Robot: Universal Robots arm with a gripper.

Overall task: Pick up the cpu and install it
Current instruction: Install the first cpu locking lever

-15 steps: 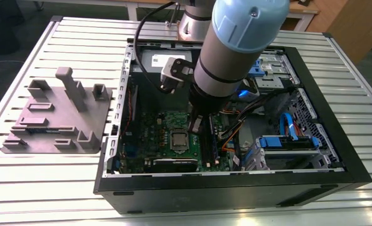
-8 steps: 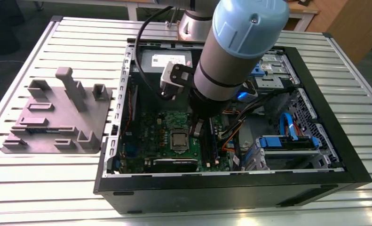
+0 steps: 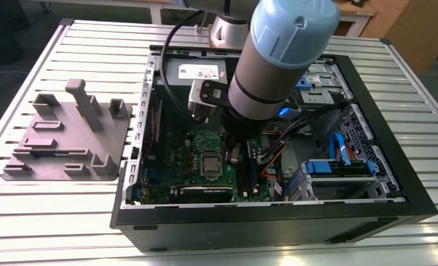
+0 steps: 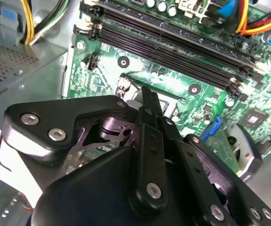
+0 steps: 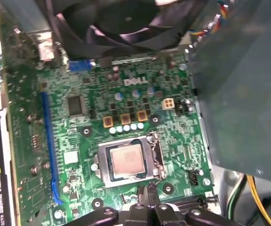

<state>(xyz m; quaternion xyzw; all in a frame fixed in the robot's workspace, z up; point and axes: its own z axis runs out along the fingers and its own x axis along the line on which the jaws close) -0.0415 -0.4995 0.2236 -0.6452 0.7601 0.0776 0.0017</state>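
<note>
Already seated in its socket, cpu [image 5: 127,160], end effector [image 5: 149,194] clenched — empty, fingertips in view.

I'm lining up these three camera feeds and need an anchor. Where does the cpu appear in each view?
Exterior view: the cpu sits in its socket on the green motherboard inside the open case, just to the exterior view's left of the arm's lower end.
First wrist view: cpu lies in the socket frame, near the gripper.
Second wrist view: I cannot make it out.
Shared landmark: the green motherboard.

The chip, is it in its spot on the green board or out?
In. The chip lies flat inside the metal frame on the green board.
</note>
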